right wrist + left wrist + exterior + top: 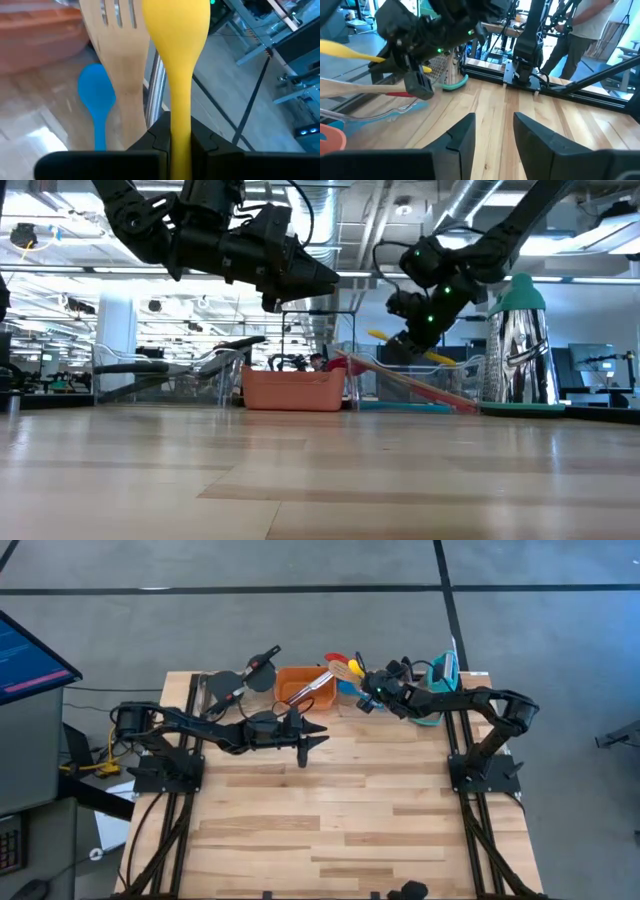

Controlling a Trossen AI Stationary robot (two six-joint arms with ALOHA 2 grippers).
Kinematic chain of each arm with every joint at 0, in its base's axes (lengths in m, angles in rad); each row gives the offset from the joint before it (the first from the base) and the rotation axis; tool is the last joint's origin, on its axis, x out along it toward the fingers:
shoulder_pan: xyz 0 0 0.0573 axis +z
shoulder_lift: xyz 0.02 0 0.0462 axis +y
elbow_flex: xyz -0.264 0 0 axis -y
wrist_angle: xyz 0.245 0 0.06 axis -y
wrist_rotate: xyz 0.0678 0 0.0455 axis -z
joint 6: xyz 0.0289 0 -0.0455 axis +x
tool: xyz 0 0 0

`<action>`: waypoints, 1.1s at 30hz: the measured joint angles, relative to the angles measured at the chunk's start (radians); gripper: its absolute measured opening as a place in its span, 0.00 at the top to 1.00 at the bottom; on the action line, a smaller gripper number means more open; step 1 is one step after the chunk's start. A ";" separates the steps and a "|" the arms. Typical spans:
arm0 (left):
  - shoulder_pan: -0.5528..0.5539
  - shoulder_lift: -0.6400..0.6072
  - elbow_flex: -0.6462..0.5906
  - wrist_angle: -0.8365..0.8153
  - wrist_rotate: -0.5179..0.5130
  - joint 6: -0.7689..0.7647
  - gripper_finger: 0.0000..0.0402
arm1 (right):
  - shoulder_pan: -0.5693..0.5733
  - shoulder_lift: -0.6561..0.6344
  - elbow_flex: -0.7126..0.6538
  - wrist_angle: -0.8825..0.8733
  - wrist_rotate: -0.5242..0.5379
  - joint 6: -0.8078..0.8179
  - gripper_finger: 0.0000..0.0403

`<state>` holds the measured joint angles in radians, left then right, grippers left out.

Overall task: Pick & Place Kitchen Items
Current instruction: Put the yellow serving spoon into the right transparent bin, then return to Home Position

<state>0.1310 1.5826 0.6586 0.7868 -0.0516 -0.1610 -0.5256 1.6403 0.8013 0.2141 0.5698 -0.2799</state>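
A yellow spoon (pixel 175 50) is clamped by its handle in the right gripper (pixel 181 137), raised above the clear bin (pixel 380 117) beside the orange bin (pixel 303 686). The left gripper (pixel 492 132) is held empty above the table (pixel 350 810), fingers parted.

The near and middle parts of the wooden table (pixel 350 830) lie bare in the high view, giving open passage across the whole width between the two arm bases. Obstruction is confined to the far edge. There the orange bin (pixel 303 686) stands at centre, with a clear bin (pixel 222 692) just beside it on the left and a metal grater (pixel 520 345) upright toward the right. The left gripper (pixel 308 737) hangs above the boards just in front of the orange bin, partly blocking approach from the near side. The right gripper (pixel 366 691), clamped on a yellow spoon (pixel 176 60), occupies the space above the utensils right of the orange bin.
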 joint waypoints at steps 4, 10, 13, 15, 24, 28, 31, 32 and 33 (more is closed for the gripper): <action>0.000 0.000 0.000 0.000 0.000 0.000 0.71 | -0.019 0.017 0.002 0.001 -0.029 -0.082 0.95; 0.000 0.000 0.000 0.000 0.000 0.000 0.71 | -0.016 0.030 -0.002 0.008 -0.030 -0.123 0.82; 0.000 0.000 0.000 0.000 0.000 0.000 0.71 | -0.015 0.029 -0.002 0.008 -0.024 -0.123 0.71; 0.000 0.000 0.000 0.000 0.000 0.000 0.71 | -0.014 0.029 -0.002 0.009 -0.024 -0.123 0.63; 0.005 0.000 0.000 0.000 0.000 0.011 0.71 | 0.056 -0.041 0.011 0.004 0.015 -0.121 0.48; 0.016 -0.014 -0.001 -0.001 0.000 0.064 0.72 | 0.141 -0.126 0.020 -0.003 0.008 -0.120 0.62; 0.023 -0.053 -0.005 -0.031 -0.001 0.115 0.74 | 0.201 -0.196 0.021 -0.044 -0.014 -0.120 0.78; 0.023 -0.070 -0.009 -0.033 -0.001 0.138 0.76 | 0.216 -0.219 0.021 -0.070 -0.028 -0.120 0.84; 0.023 -0.094 -0.022 -0.046 -0.001 0.161 0.77 | 0.231 -0.241 0.021 -0.104 -0.045 -0.115 0.90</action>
<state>0.1535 1.4884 0.6363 0.7409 -0.0523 -0.0004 -0.2951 1.3990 0.8223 0.1101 0.5249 -0.3948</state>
